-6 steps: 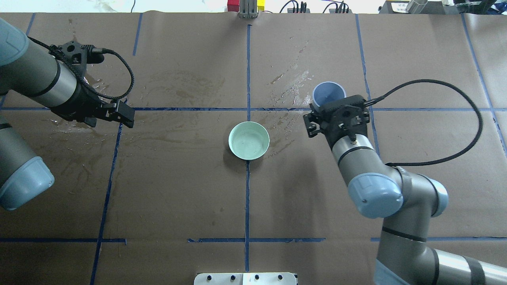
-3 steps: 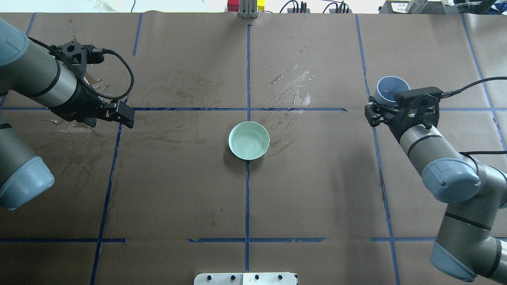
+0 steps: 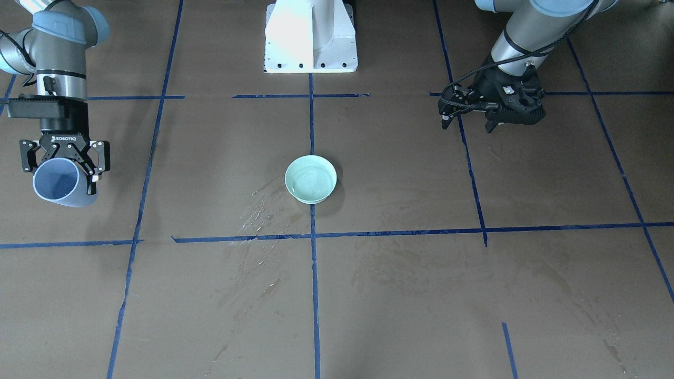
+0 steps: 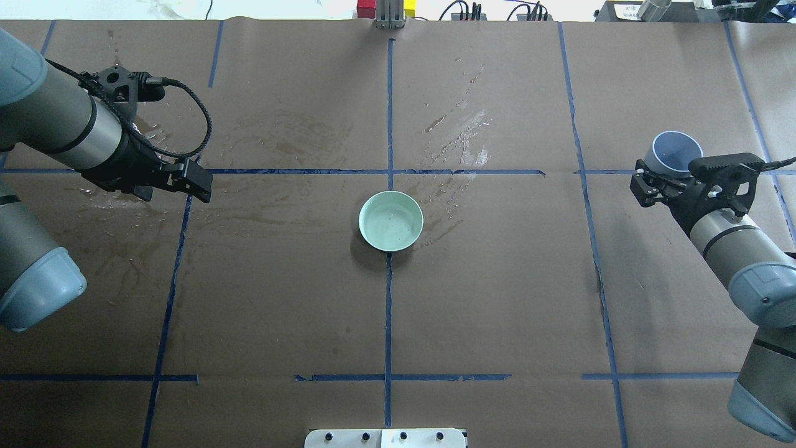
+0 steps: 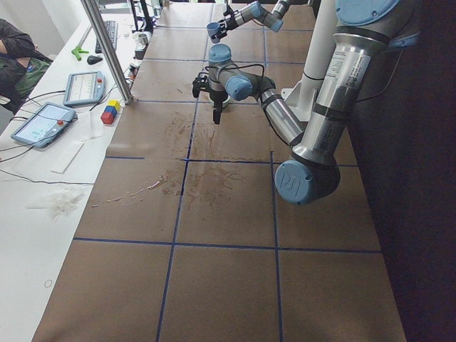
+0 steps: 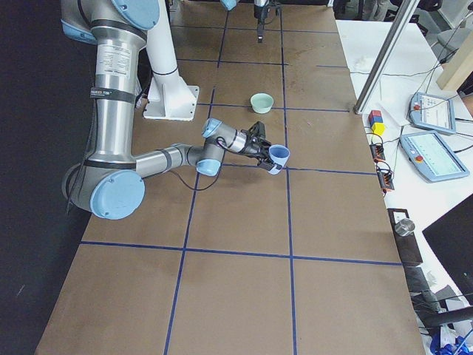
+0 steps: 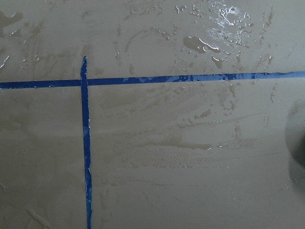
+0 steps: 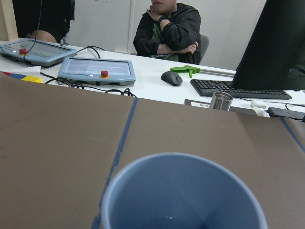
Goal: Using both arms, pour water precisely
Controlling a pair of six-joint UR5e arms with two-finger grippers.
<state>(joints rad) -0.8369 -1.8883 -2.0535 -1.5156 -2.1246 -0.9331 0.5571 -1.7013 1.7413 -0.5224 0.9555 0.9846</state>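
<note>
Brown paper covers the table [image 3: 421, 295], cut into squares by blue tape lines [image 3: 314, 273], with wet streaks [image 3: 258, 208] near the middle. From the front-facing camera, a pale green bowl [image 3: 310, 179] sits at the centre on a tape line, and the water [image 3: 311, 185] in it shows only as faint glints. My right claw [image 3: 63, 164] is out toward my right end of the table, clamped on a blue cup [image 3: 55, 188] with its mouth up, well apart from the bowl. My left claw [image 3: 467, 126] hangs over the paper on the other side, fingers apart, holding nothing. From overhead the layout reads the same: bowl in the middle, 1 claw out to each side, both well clear of it, and the wet streaks glinting beyond the bowl. From the left end, my left claw points down at stained paper. From the right end, the cup in my right claw leans markedly, and its base is clear of the paper. My left wrist camera sees only wet paper and 2 tape lines that meet. My right wrist camera looks into the cup, which seems almost empty, with 1 small glint at the bottom and a seated person [image 8: 167, 24] beyond the table. I judge the pour from this cup done, since water lies in the bowl. What seems left is putting the cup down, plus whatever share falls to my left claw, which has nothing to pour from.
</note>
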